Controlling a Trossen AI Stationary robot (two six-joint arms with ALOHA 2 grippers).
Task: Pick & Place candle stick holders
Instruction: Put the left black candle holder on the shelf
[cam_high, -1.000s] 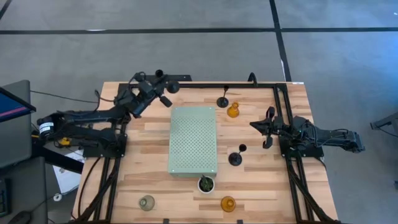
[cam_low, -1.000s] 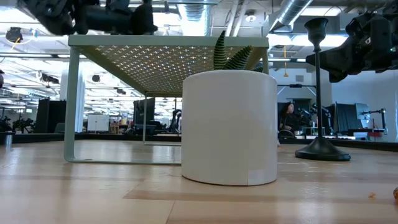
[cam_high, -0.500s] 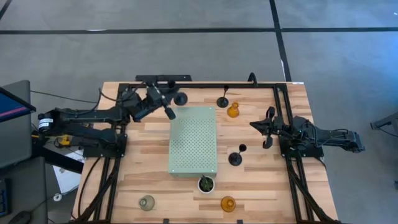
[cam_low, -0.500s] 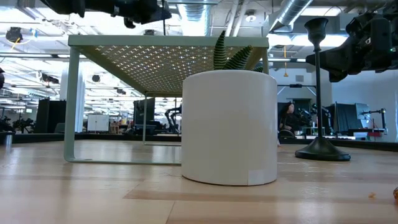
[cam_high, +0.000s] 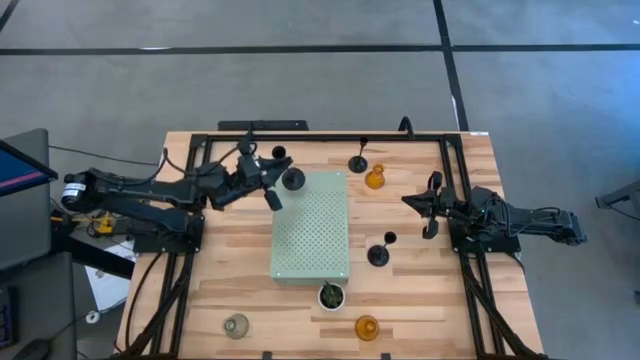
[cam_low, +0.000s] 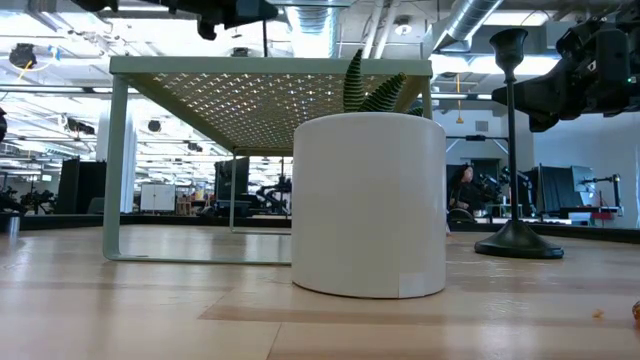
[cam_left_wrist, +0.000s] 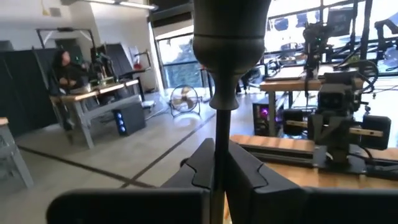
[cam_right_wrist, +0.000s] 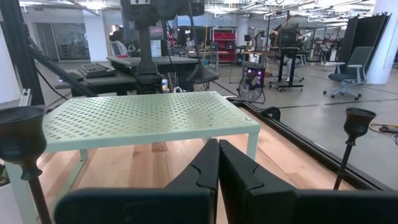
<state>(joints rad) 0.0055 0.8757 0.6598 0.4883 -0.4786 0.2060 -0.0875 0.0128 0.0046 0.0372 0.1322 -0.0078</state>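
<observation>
black candle stick holder (cam_high: 285, 177) held in the air, tilted, over the far left corner of the pale green perforated board (cam_high: 311, 226). left gripper (cam_high: 262, 176) clamped on its thin stem, base toward the board. right gripper (cam_high: 415, 203) pressed together, empty, waiting at the right side.

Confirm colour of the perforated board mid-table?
Pale green perforated board, dotted with small holes; clearest in the high view.

A pale green board dotted with small holes (cam_high: 311, 226) sits on a light wooden table (cam_high: 230, 260). Squat amber glass candle holders (cam_high: 367, 327) contrast with black stemmed metal ones (cam_high: 379, 251).
</observation>
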